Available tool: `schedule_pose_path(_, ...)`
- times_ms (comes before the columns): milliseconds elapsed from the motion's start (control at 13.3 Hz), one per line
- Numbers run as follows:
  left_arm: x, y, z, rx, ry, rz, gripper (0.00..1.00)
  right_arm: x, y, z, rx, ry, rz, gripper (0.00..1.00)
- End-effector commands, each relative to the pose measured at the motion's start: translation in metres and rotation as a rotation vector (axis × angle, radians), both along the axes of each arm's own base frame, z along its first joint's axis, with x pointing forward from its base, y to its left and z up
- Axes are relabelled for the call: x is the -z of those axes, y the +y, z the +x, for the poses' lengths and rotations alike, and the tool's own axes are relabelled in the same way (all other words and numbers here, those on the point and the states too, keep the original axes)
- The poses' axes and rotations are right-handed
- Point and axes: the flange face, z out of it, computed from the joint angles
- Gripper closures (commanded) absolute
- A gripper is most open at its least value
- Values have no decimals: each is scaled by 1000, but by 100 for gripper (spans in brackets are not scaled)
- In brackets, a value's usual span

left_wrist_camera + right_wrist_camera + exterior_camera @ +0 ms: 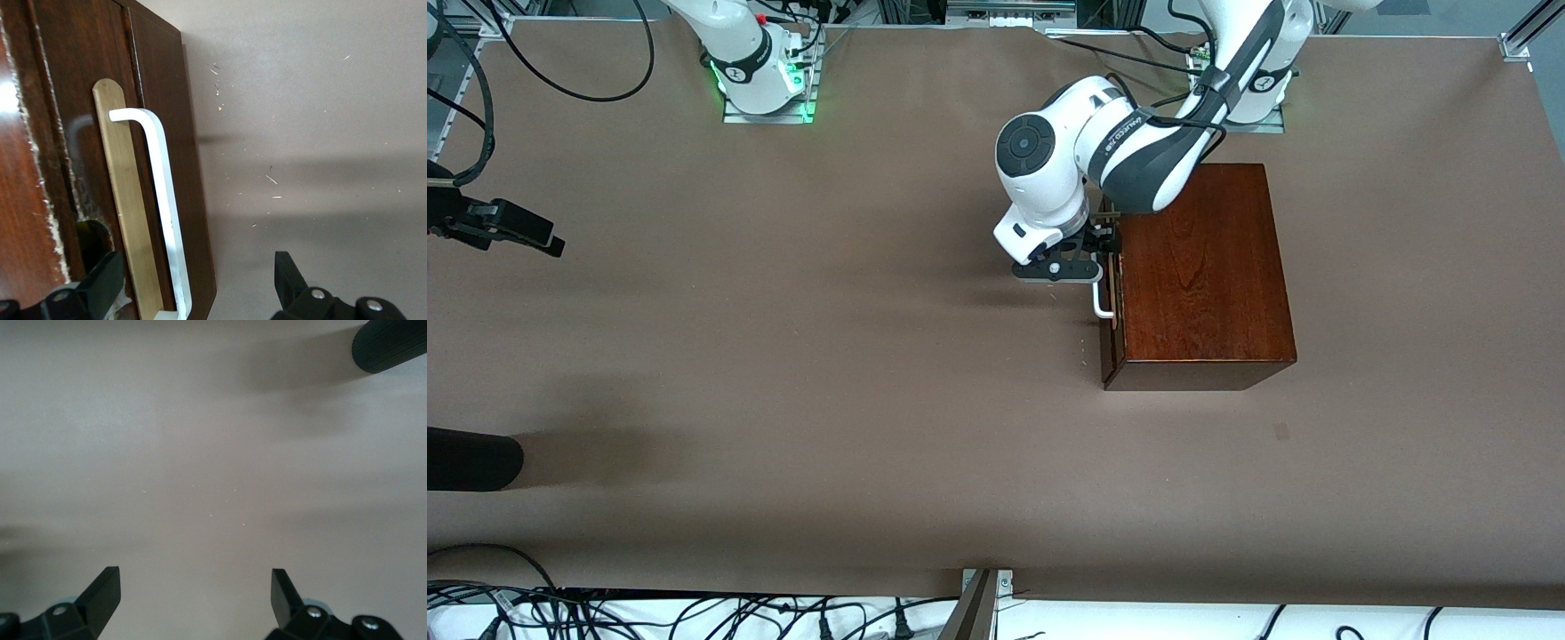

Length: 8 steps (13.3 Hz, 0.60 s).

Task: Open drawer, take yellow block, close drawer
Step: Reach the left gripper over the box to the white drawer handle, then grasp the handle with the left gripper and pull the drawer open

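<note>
The glossy reddish-brown wooden box (1200,276) stands toward the left arm's end of the table. Its drawer (1110,351) has a dark brown front (170,120), faces the right arm's end and looks pushed in. My left gripper (1103,267) (193,283) is open at the drawer front. Its black fingers (100,283) straddle one end of the white U-shaped handle (1104,304) (163,193) without pinching it. The yellow block is hidden. My right gripper (551,242) (195,593) waits open over bare table at the right arm's end.
A black cylindrical object (471,458) (390,347) lies at the table's edge at the right arm's end, nearer the front camera than the right gripper. Brown cloth (827,356) covers the table. Loose cables (694,613) run along the edge nearest the camera.
</note>
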Motion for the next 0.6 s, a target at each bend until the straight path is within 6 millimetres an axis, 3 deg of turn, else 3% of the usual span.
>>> schedule_pose_path(0, 5, -9, 17, 8, -40, 5, 0, -8, 0, -2, 3, 2, 0, 0)
schedule_pose_path(525, 31, -8, 28, 6, -39, 38, 0, -13, -1, -3, 6, -7, 0, 0)
